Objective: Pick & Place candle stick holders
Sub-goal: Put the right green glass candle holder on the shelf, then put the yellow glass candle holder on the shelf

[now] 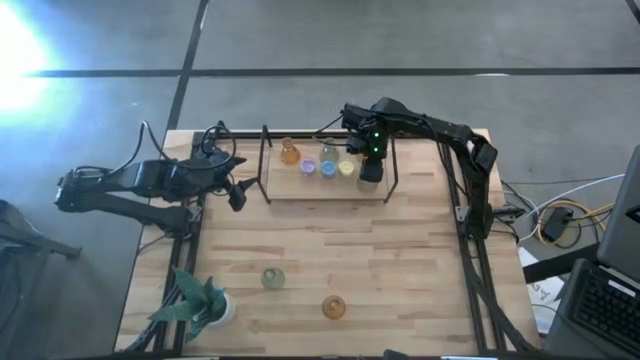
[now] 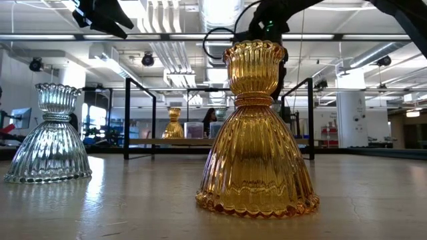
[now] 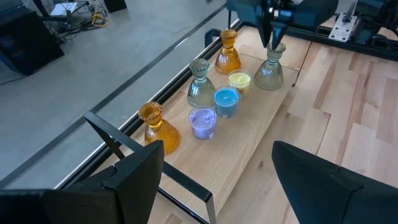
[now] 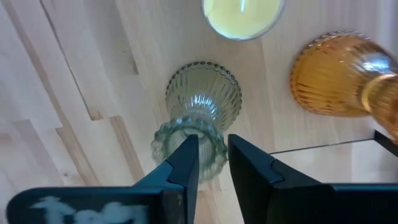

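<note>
A wooden shelf [image 1: 325,187] in a black frame stands at the table's far middle. On it stand several candle stick holders: amber [image 3: 158,127], amber [image 3: 227,53], grey-green [image 3: 200,87], purple [image 3: 203,122], blue [image 3: 226,102], yellow [image 3: 239,81]. At its right end stands another grey-green holder [image 3: 270,70]. My right gripper [image 4: 214,163] points down over this holder's top cup, its fingers a little apart. Two more holders rest on their bases near the front edge, a grey-green one [image 1: 272,278] and an amber one [image 1: 334,307]. My left gripper [image 3: 236,186] waits open at the table's left. My right gripper comes from above at the grey-green holder's top cup [image 4: 180,138]. One finger [image 4: 186,165] is over the cup's hollow and the other [image 4: 252,171] outside it, with the rim in the gap. I cannot tell whether either finger touches the glass. The holder stands upright on the shelf.
A leafy plant in a white pot [image 1: 200,305] stands at the near left corner. The shelf's black frame posts [image 1: 265,165] rise around the board. Bare wooden tabletop [image 1: 330,235] lies between the shelf and the two near holders.
</note>
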Motion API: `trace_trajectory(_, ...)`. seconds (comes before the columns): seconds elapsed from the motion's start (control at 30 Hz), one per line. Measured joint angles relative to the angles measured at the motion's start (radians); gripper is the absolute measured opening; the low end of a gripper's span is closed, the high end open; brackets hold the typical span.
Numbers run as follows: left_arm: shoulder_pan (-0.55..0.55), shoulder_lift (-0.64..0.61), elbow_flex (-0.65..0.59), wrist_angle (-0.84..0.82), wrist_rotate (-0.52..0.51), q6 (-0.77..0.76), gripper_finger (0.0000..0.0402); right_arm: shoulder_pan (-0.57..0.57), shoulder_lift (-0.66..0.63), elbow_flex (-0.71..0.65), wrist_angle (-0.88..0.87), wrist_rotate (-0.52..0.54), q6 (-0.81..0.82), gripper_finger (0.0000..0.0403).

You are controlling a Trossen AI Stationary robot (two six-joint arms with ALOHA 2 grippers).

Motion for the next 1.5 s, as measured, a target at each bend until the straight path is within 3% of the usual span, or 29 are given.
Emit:
trace_trajectory(0.37,0.000,0.000,0.000,0.000,0.000,0.000,0.0302,0.010,-0.132,0.000,-0.005,-0.014,0.109,0.0134)
trace_trajectory(0.5,0.000,0.000,0.000,0.000,0.000,0.000,0.0302,0.062,-0.234,0.000,-0.006,-0.097,0.181,0.0137)
trace_trajectory(0.73,0.000,0.000,0.000,0.000,0.000,0.001,0.0302,0.350,-0.360,-0.001,0.016,-0.103,0.413,0.0107)
trace_trajectory(0.83,0.000,0.000,0.000,0.000,0.000,0.004,0.0303,0.512,-0.369,-0.011,0.066,-0.033,0.522,0.0097)
trace_trajectory(0.97,0.000,0.000,0.000,0.000,0.000,0.007,0.0303,0.690,-0.346,-0.015,0.175,0.104,0.646,0.0090)
trace_trajectory(1.13,0.000,0.000,0.000,0.000,0.000,0.008,0.0303,0.825,-0.262,-0.015,0.325,0.149,0.752,0.0091)
trace_trajectory(1.5,0.000,0.000,0.000,0.000,0.001,0.009,0.0302,0.888,-0.053,0.049,0.439,0.142,0.874,0.0122)
